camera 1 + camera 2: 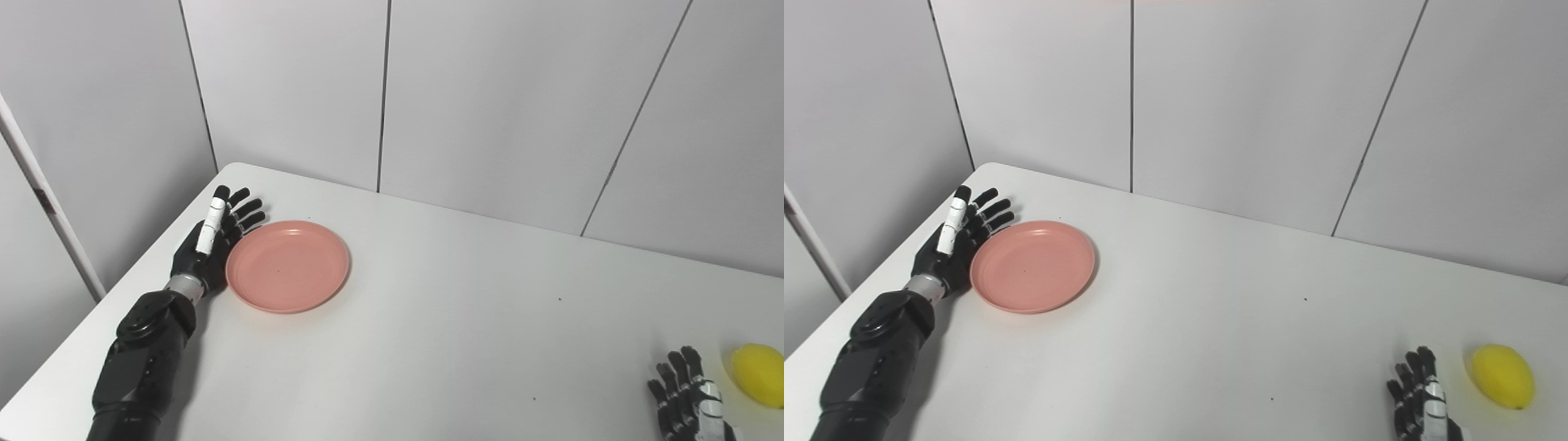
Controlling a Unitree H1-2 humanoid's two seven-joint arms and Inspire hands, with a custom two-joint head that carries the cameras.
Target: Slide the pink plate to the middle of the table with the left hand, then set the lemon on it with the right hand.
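1. left eye view: pink plate [287, 266] flat on white table [441, 343], far-left part, near the back-left corner, well off the middle.
2. left hand [211, 242] set edge-on along the plate's left rim, fingers [245, 211] straight and slightly fanned, pointing away toward the wall; palm side against or just beside the rim, contact not certain. nothing grasped.
3. left forearm [144, 361] dark, entering from the bottom-left corner.
4. lemon [761, 373] at the right edge of frame, partly cut off, lying on the table near the front.
5. right hand [689, 398] low at the bottom edge, just left of the lemon, apart from it; fingers extended and spread, holding nothing.
6. right eye view: same layout. plate [1032, 266] far left, empty, left hand [949, 245] flush beside its left rim with fingers splayed.
7. lemon [1502, 375] fully visible here, long axis tilted, resting on the table.
8. right hand [1421, 401] beside the lemon with a clear gap of bare table between; fingers apart, empty.
9. grey wall panels [1249, 104] behind the table.
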